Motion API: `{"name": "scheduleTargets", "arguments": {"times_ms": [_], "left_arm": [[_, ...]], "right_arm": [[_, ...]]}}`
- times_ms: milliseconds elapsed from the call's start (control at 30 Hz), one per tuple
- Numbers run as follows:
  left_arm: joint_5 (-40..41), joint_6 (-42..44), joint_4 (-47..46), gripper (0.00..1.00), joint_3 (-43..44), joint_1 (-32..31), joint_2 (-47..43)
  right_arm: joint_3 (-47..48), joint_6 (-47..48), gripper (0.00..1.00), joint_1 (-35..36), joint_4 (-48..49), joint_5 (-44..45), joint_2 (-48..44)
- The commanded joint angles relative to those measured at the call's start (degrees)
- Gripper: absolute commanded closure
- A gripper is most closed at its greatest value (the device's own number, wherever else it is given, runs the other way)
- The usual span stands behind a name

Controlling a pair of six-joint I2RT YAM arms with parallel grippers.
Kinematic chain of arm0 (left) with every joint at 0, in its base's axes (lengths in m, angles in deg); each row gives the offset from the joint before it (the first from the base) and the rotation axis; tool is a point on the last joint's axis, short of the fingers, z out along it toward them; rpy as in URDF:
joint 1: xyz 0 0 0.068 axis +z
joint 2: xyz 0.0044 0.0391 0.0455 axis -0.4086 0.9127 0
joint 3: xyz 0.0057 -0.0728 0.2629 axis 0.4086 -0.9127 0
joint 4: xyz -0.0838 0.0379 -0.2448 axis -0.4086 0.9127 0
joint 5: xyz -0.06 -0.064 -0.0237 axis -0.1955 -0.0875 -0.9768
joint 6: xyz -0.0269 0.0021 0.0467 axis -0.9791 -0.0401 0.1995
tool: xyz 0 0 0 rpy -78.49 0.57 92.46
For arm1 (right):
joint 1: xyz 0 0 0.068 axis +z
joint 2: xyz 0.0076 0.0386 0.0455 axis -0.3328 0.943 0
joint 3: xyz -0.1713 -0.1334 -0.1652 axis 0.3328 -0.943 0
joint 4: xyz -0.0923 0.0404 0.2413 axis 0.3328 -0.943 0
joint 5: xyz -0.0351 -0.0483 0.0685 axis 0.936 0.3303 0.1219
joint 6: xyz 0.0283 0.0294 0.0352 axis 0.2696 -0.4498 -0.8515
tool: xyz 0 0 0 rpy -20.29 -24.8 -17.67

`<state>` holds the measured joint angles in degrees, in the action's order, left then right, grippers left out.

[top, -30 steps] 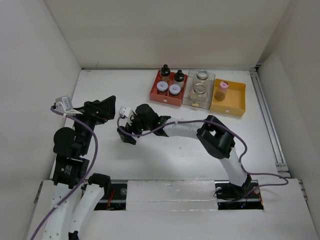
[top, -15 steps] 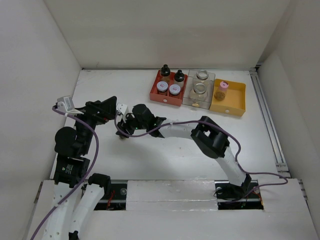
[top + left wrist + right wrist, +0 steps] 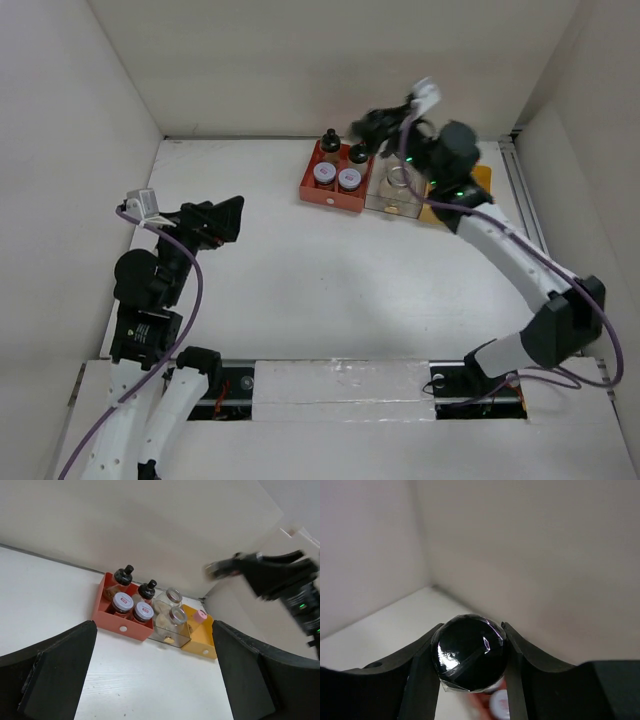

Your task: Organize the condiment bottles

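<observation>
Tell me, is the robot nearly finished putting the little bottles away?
Nearly. Done: two black-capped bottles and two grey-lidded jars stand in the red tray, two glass jars in the clear tray, a pink-capped bottle in the orange tray. In hand: the right gripper is shut on a dark shaker above the trays. To do: setting that shaker into a tray, likely the orange one. The left gripper is open, holding nothing.

Left arm (image 3: 150,290): folded at 8 o'clock in the top view, wrist raised.
Left pincer (image 3: 228,215): fingers spread wide, aimed toward 2 o'clock.
Right arm (image 3: 510,255): base at 5 o'clock, elbow at 4 o'clock, forearm stretched toward 12 o'clock.
Right pincer (image 3: 471,627): blurred, pointing toward 9 o'clock, fingers clamped on a dark shaker (image 3: 469,655).
</observation>
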<state>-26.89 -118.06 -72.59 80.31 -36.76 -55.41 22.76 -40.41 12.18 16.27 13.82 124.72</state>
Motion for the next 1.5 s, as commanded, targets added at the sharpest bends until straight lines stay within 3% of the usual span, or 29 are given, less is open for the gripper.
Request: {"name": "scheduleTargets", "arguments": {"times_ms": [0,33,167,433,933,1467], "left_arm": [[-3.28,-0.22,-4.04,0.04,-0.82,0.25,1.32],[-4.16,-0.22,-4.65,0.04,-0.82,0.25,1.33],[-5.31,-0.22,-5.18,0.04,-0.82,0.25,2.39],[-5.31,-0.22,-5.19,0.04,-0.82,0.25,3.44],[-5.84,-0.22,-5.19,0.04,-0.82,0.25,6.95],[-5.84,-0.22,-5.19,0.04,-0.82,0.25,7.48]], "right_arm": [[-2.00,-0.50,0.54,-8.30,-3.43,9.17,-5.53],[-2.00,-0.50,0.54,-12.59,-6.66,16.15,-6.08],[-2.00,-2.16,0.54,-22.26,-13.81,28.23,-5.56],[-2.53,-7.43,0.56,-35.65,-15.66,30.47,5.59],[3.09,-8.14,0.54,-38.47,-15.13,28.70,24.23],[1.96,-9.90,0.42,-38.47,-15.13,27.65,27.14]]}}
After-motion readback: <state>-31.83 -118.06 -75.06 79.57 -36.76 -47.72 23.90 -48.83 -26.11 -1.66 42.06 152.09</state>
